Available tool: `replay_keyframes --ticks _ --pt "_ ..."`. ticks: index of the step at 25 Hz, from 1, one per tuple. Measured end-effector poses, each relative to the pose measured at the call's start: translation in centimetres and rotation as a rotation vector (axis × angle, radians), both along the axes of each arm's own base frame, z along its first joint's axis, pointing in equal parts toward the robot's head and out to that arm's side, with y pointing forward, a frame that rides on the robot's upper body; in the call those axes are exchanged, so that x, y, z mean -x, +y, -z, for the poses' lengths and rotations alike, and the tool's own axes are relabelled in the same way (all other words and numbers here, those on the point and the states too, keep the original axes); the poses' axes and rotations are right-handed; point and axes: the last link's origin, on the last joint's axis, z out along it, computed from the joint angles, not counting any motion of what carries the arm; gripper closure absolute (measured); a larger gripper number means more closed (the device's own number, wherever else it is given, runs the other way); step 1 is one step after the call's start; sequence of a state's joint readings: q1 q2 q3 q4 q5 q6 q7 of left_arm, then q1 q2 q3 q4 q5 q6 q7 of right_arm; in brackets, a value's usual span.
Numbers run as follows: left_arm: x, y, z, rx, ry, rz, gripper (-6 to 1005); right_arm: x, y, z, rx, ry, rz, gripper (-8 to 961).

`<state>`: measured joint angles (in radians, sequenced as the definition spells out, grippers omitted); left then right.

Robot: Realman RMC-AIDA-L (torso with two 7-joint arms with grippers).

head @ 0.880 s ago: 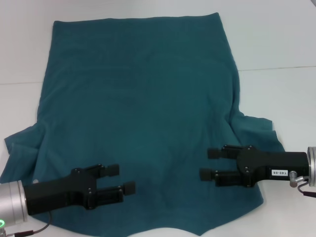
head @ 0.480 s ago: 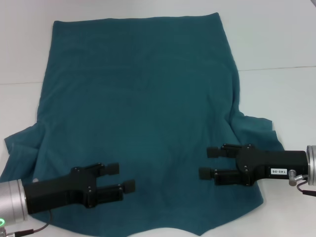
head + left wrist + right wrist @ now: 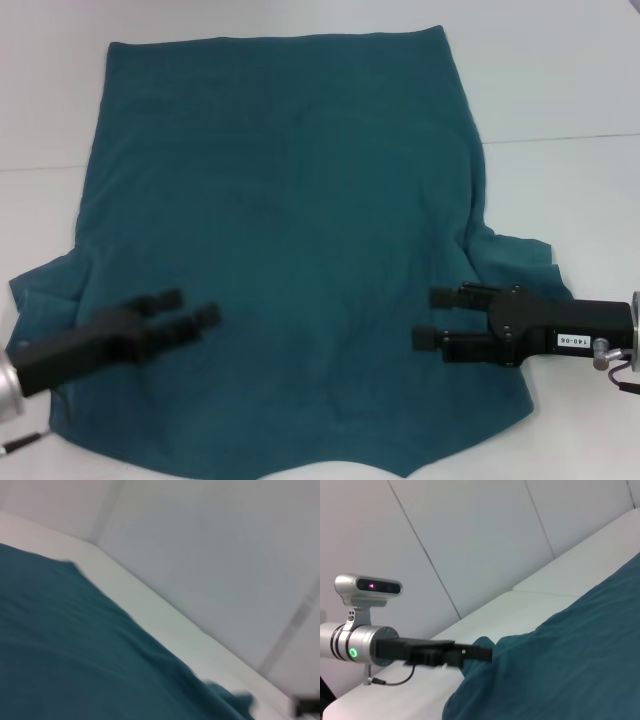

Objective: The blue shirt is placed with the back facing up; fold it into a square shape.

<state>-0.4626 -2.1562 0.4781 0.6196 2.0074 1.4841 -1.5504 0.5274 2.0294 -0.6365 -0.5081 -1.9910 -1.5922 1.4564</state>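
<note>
A white table (image 3: 560, 90) spreads beneath and beyond both tools, bare along its far edge and out to the right of the right tool. A thin seam (image 3: 560, 138) crosses its surface ahead of the right tool. Behind the table stands a pale panelled wall (image 3: 470, 535) with dark joint lines.

The head camera looks forward and down from above, taking in the whole blue shirt (image 3: 285, 250) on the white worktop (image 3: 560, 90). The left wrist camera sits low and close, skimming across the cloth toward the wall, its picture seemingly smeared. The right wrist camera looks sideways across the shirt at the left hand (image 3: 475, 653), which the head view shares.
</note>
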Motion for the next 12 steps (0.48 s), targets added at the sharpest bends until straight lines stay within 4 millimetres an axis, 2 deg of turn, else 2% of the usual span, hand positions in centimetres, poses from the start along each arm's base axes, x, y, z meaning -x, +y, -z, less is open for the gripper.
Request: replay_keyframes --ticks 4,12 --pt "1.3 0.4 -1.3 -0.086 -0.032 -0.096 138 -0.2 -0.2 0.0 -0.012 0.014 0.017 57" --pt "4.2 0.8 -2.5 -0.158 -0.005 -0.283 138 -0.4 -0.1 0.3 -0.025 0.021 0.044 57"
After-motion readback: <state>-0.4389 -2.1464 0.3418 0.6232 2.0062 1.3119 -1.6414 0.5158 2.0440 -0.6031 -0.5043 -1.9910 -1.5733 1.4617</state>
